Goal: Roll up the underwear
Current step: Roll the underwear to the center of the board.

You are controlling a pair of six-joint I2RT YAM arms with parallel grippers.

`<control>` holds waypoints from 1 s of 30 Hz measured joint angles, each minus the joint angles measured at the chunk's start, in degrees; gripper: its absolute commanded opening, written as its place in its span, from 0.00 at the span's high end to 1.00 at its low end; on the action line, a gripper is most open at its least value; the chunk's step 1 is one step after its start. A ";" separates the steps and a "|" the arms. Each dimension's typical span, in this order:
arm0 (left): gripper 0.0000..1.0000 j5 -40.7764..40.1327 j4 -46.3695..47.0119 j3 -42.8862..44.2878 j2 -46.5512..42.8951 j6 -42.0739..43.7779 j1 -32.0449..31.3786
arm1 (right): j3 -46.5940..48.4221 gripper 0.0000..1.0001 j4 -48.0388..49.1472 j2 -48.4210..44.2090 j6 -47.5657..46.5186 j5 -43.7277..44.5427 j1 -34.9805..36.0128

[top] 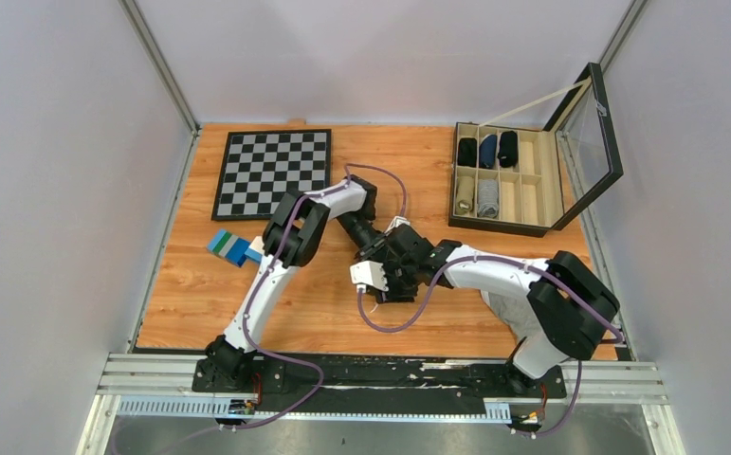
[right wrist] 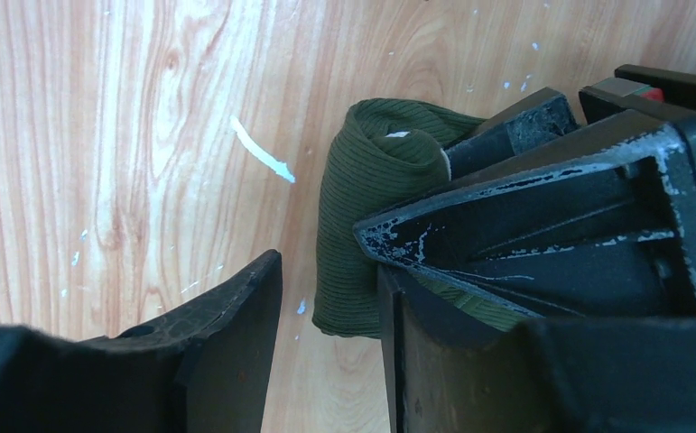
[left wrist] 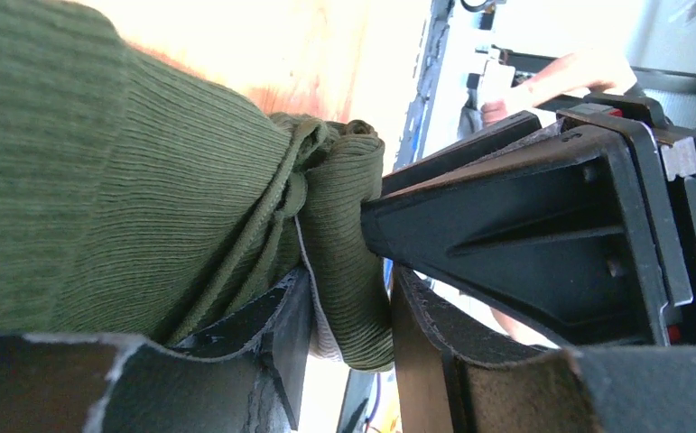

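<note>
underwear [right wrist: 371, 135] roll between right end effector [right wrist: 330, 271] fingers [right wrist: 227, 307] | left end effector [left wrist: 350, 280]: hold unclear

Lab robot cell: white encl. walls [top: 58, 190], alu rails [top: 390, 379], wood tabletop [top: 418, 161].

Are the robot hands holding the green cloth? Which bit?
The right gripper holds nothing: its jaws are open, with the rolled underwear against one jaw. The left gripper has the roll's end fold between its jaws; gripped or loose, I cannot tell.

White links, black joints on left arm [top: 264, 289] and right arm [top: 499, 273] — purple cables [top: 390, 330], scuffed black pincer fingers [right wrist: 208, 338].
</note>
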 measured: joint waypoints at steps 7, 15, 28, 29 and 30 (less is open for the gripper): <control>0.48 -12.83 5.53 1.68 -5.68 -7.58 0.76 | 4.24 0.59 0.61 4.42 0.52 1.60 0.17; 0.47 -27.39 21.38 -1.38 -15.82 -19.41 4.59 | 6.32 0.61 2.40 6.60 3.78 4.11 0.24; 0.39 -34.45 51.82 -47.84 -60.24 -18.05 9.44 | 10.40 0.60 -1.29 9.66 8.52 -6.95 -7.85; 0.36 -35.12 54.07 -52.09 -67.58 -15.85 9.07 | 11.47 0.60 -2.49 10.56 8.55 -9.07 -9.16; 0.34 -35.82 56.13 -55.10 -73.29 -13.57 8.50 | 12.90 0.60 -4.28 11.67 8.52 -11.39 -10.43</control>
